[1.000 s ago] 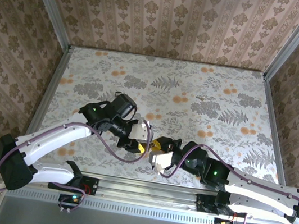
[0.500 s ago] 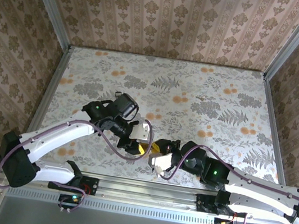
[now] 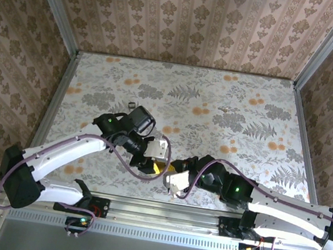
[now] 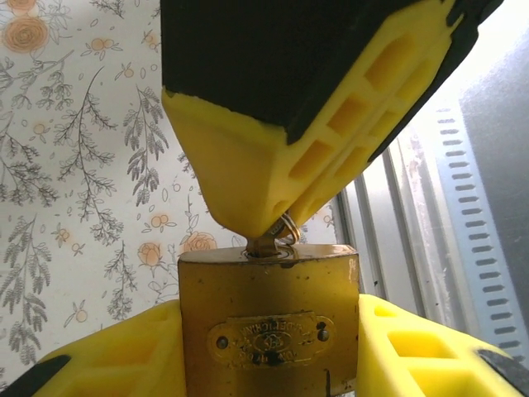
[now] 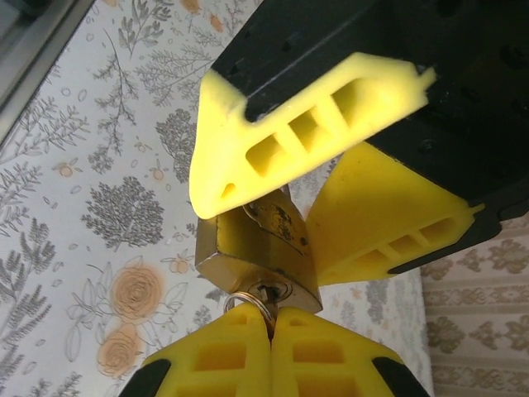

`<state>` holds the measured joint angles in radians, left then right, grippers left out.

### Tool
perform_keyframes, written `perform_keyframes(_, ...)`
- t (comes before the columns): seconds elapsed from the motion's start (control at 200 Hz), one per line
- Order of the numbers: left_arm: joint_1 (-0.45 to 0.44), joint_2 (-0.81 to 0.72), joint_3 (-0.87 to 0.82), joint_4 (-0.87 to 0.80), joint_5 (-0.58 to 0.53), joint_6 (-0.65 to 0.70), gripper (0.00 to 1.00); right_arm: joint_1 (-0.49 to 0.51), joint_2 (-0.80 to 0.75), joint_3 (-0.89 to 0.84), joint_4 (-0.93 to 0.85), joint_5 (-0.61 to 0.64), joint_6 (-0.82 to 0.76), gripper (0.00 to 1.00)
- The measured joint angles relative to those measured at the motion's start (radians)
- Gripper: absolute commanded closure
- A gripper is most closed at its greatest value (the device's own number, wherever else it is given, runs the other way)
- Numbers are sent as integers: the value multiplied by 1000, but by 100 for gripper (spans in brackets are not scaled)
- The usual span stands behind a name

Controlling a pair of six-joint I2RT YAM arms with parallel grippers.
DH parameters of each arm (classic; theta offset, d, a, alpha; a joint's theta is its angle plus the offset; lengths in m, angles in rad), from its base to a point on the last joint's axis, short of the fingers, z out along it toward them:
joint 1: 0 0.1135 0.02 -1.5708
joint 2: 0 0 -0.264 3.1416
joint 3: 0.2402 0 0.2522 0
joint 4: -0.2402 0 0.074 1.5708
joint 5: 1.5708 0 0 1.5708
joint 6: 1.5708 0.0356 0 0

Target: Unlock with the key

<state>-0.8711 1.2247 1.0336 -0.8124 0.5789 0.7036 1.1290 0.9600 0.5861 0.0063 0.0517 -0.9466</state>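
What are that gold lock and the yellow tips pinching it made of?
The padlock looks like brass: dull golden, scuffed body with a riveted nameplate. The yellow fingers seem matte plastic, perhaps printed, judging by their hollow ribbed cells.

The left arm (image 3: 67, 150) reached from its base up and to the right, elbow bent, its wrist turned toward the middle of the near edge of the tabletop. The right arm (image 3: 281, 203) lay low and stretched leftward to meet it. The left tool (image 3: 155, 164) had its yellow fingers (image 5: 273, 149) partly apart, clamped on either side of the padlock (image 4: 269, 331). The right tool (image 5: 269, 331) faced it tip to tip, its two fingers pressed flat together, pinching the key (image 5: 266, 294) at the padlock's end.
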Motion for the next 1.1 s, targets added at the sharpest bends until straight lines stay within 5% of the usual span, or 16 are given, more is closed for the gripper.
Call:
perform_keyframes(0.57, -163, -206, -205, 284, -305, -2, 100, -175, 18, 48, -89, -301, 448, 100)
perform_keyframes(0.885, -177, -228, -230, 315, -341, 0, 100, -214, 24, 49, -87, -389, 604, 100)
perform_keyframes(1.1, -174, -238, -245, 363, -342, 9, 100, -246, -1, 49, -86, -417, 708, 56)
